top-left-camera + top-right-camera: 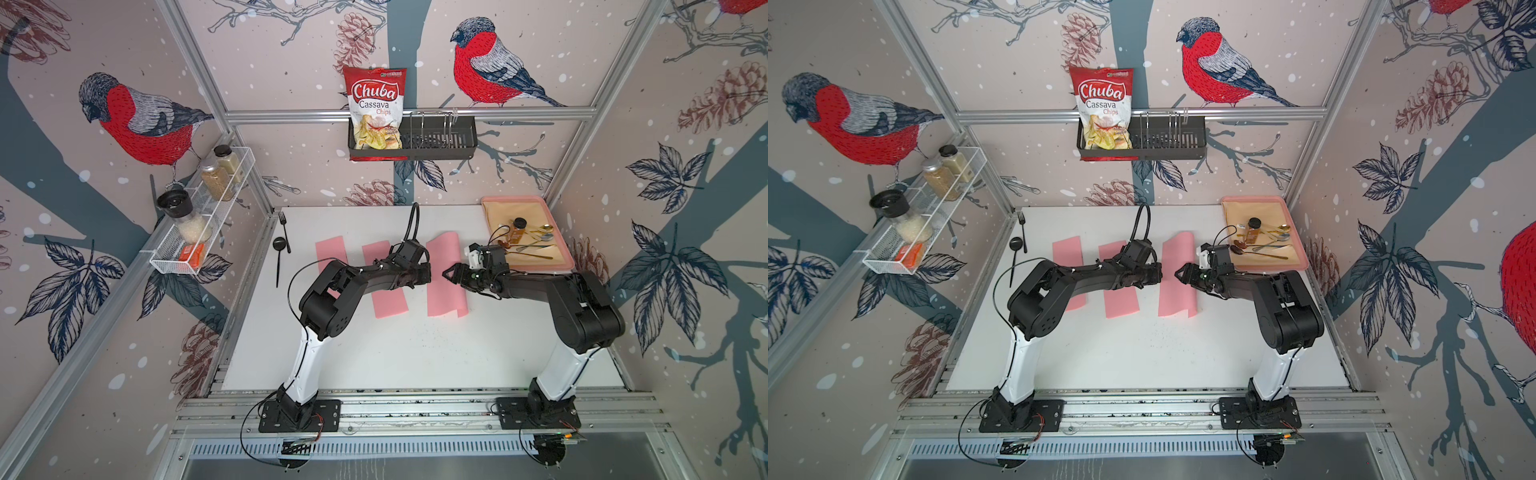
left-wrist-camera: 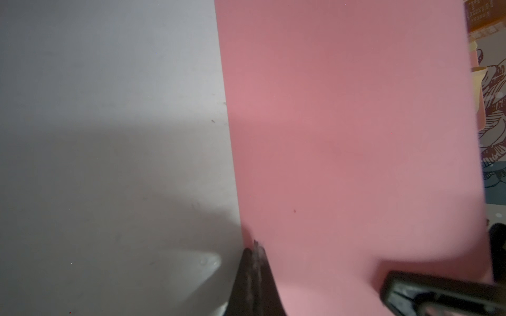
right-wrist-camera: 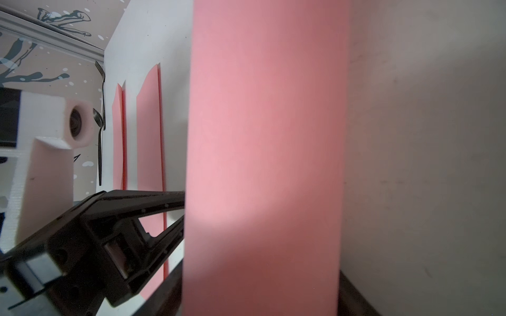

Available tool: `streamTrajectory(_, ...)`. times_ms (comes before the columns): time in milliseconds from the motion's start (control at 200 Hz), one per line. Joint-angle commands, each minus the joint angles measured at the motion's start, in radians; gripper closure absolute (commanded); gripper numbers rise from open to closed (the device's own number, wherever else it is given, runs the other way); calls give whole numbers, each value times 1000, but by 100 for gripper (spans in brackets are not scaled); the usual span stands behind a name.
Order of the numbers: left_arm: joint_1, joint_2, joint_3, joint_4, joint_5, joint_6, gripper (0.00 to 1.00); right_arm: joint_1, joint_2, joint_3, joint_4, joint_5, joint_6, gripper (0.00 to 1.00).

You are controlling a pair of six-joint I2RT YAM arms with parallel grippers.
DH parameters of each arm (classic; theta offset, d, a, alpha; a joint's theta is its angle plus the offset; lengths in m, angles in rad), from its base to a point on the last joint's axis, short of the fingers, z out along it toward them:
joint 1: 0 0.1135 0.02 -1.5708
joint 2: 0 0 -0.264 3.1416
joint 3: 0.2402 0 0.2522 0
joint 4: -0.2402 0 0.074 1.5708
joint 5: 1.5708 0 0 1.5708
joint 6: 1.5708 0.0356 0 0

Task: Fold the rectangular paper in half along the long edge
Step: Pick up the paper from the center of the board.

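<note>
You are looking down on a white table (image 1: 415, 353) with both arms reaching in toward its middle. The pink paper (image 1: 446, 286) to be folded lies between the two arms, lengthwise away from you, with its middle raised off the table. Your left gripper (image 2: 253, 262) is fully closed, pinching the paper's edge on the left arm's side. Your right gripper (image 1: 448, 274) sits at the opposite edge with its jaws apart. The paper bulges between them, and it is unclear whether they touch it. A second sheet (image 1: 388, 305) and a third sheet (image 1: 330, 249) lie beside it, partly under the left arm.
</note>
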Motion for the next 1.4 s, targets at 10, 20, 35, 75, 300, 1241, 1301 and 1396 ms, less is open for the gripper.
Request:
streamTrajectory(10,-12,14,-2,-142,14,-4,100,12,16,-6,-105,11,31,34)
streamTrajectory(20,-13,15,-2,-142,13,-3,100,14,16,-6,-105,11,31,34)
streamTrajectory(35,-13,16,-1,-142,13,-4,100,15,17,-5,-104,11,33,34)
streamTrajectory(75,-15,17,5,-144,15,-3,100,18,18,-5,-101,10,35,34)
streamTrajectory(300,-21,13,16,-149,20,-2,100,25,25,-15,-61,-24,58,37)
streamTrajectory(1241,-25,-53,-24,-114,10,-1,100,26,-38,-31,-53,-81,55,67)
streamTrajectory(1301,-24,-67,-38,-99,3,-6,100,26,-55,-32,-57,-87,57,68)
streamTrajectory(1396,-24,-96,-65,-69,-11,-13,97,27,-85,-35,-62,-104,62,70)
